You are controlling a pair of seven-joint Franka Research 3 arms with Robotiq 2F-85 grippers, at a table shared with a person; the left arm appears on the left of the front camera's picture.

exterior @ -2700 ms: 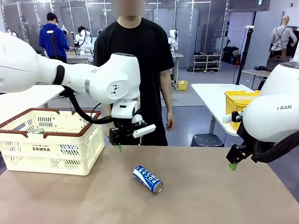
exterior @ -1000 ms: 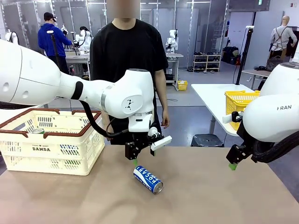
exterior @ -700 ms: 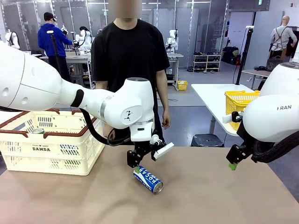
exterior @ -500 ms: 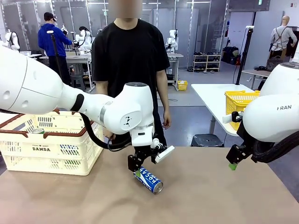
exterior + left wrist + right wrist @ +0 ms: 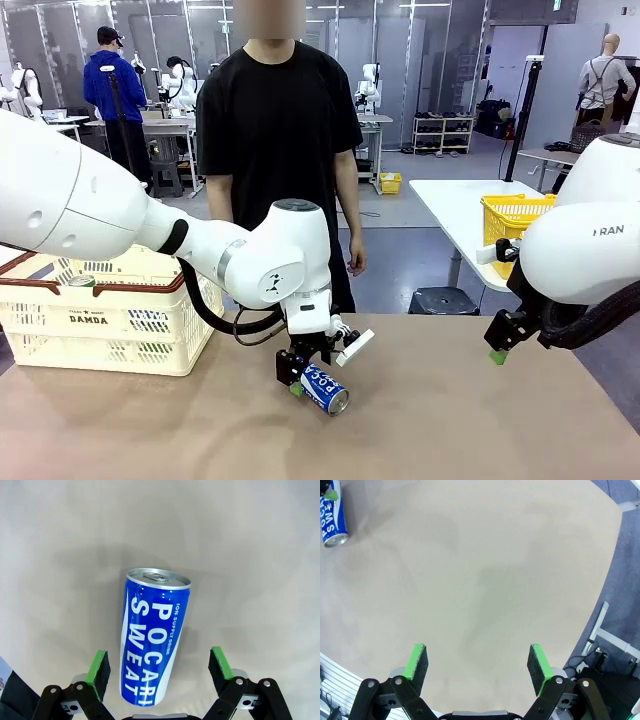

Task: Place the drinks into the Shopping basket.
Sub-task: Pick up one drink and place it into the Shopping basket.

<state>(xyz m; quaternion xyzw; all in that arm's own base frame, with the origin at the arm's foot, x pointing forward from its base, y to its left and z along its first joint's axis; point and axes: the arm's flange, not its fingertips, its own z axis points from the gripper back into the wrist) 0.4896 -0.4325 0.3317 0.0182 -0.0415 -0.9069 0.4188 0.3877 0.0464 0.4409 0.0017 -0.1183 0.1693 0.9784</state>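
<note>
At nine o'clock on the bench [image 5: 480,420], the Shopping basket [image 5: 110,320] is sitting with its cream lattice wall and "DAMDA" label facing the front camera. A round metal can top is showing just inside its rim at the near left corner; that is most likely one of the drinks already lying in the basket, though its colour is too hidden to tell.

Toward the middle of the bench, the blue can [image 5: 325,388] is lying on its side, its top end pointing toward four o'clock in the front view. The left claw [image 5: 160,672] is hanging low over it with both fingers spread wide, one green pad standing on each side of the can's lower body and neither pad touching it. It is holding nothing. Behind the bench, at twelve o'clock, a person in a black shirt is standing with arms down.

At three o'clock, the right claw [image 5: 477,667] is hovering above bare bench, well apart from the can, fingers wide apart and holding nothing.

By my judgement the task is about half done: the blue can is not yet gripped, lifted or carried to the basket.
</note>
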